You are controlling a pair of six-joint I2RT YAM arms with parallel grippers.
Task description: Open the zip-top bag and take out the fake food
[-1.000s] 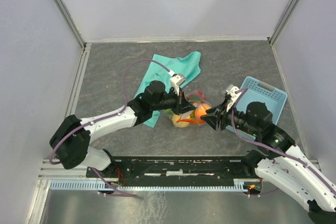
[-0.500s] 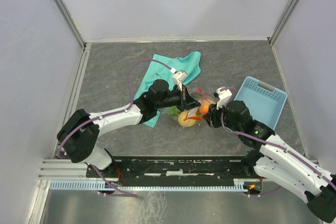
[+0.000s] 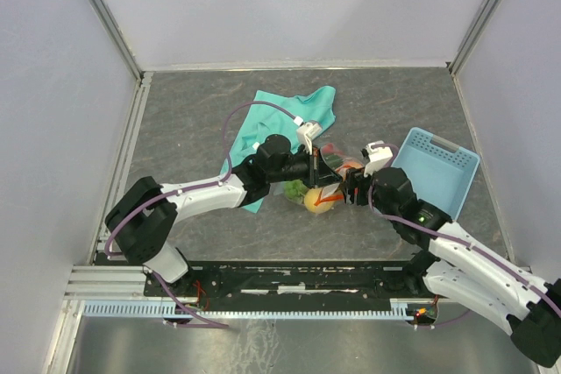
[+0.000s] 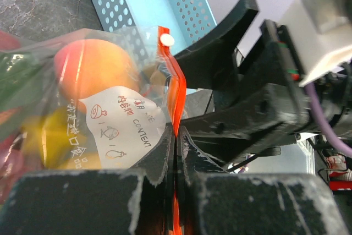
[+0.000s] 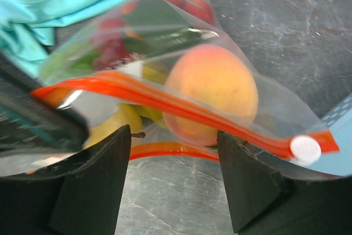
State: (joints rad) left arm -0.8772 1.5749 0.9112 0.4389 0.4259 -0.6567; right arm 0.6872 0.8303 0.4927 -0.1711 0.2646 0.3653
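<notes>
Crinkly zip-top bag (image 5: 181, 37), round peach (image 5: 212, 92) inside, left gripper (image 4: 175, 141) clamping orange strip (image 4: 171, 81), right gripper (image 5: 170, 136) spread wide

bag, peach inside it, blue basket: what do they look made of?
The zip-top bag: thin clear plastic film, glossy and creased, with an orange-red zip strip. The peach: probably moulded plastic, matte orange-pink skin; hardness unclear. The basket: rigid light-blue plastic by the look, rows of punched holes.

The left arm reaches in low from the zip-top bag's (image 5: 209, 89) left, its end effector (image 4: 175, 136) pinched tight on the bag's orange-red strip. The right arm bends in from the bag's right, its end effector (image 5: 171, 147) spread wide, gripping nothing.
</notes>
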